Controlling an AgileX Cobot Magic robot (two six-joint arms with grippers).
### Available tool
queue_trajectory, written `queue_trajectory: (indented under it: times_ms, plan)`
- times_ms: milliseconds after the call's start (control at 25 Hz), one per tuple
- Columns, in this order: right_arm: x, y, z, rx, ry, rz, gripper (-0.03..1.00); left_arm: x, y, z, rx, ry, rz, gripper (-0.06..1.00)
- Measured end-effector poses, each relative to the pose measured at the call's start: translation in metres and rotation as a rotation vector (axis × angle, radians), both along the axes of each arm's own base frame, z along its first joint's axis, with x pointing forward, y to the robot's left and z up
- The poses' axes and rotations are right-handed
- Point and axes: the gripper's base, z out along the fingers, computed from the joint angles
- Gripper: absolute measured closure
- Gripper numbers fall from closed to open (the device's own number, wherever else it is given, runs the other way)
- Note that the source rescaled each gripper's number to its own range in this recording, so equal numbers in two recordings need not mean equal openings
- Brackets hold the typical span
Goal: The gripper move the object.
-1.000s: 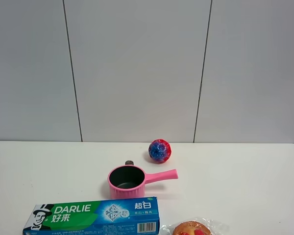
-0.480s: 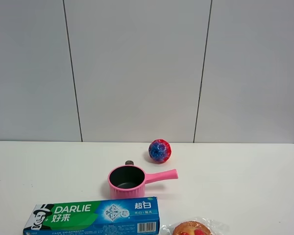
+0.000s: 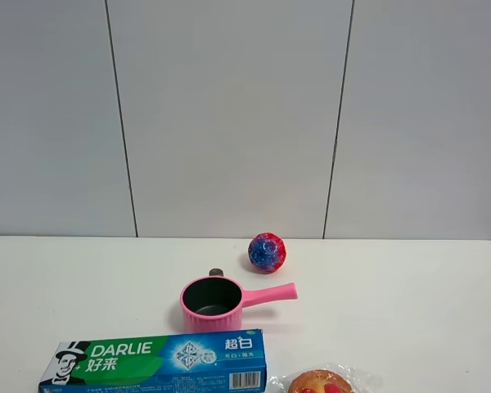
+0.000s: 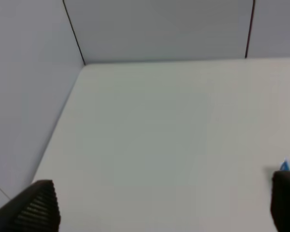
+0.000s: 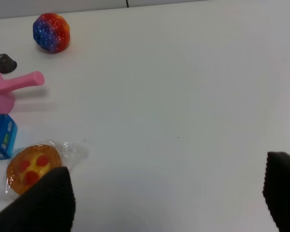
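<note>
The blue-and-green DARLIE toothpaste box lies flat at the table's front edge, left of centre, just in front of the pink saucepan. Neither gripper shows in the exterior high view. In the right wrist view the box's blue end shows at the picture's edge, well apart from my right gripper, which is open and empty over bare table. My left gripper is open and empty over bare table. A small blue scrap by one of its fingers may be the box.
A blue-red ball sits behind the saucepan. A wrapped round pastry lies right of the box at the front edge. A small dark knob sits by the pan's handle. Grey wall panels stand behind the table.
</note>
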Motion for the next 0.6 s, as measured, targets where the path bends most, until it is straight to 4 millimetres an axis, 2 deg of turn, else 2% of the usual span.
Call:
queue_trajectory:
  times_ms: [240, 600]
  plan:
    - [0.0, 0.0, 0.0, 0.0, 0.0, 0.0, -0.03, 0.027, -0.006, -0.044, -0.003, 0.157, -0.059, -0.06]
    - [0.0, 0.0, 0.0, 0.0, 0.0, 0.0, -0.03, 0.032, -0.007, -0.045, 0.017, 0.124, -0.084, -0.06]
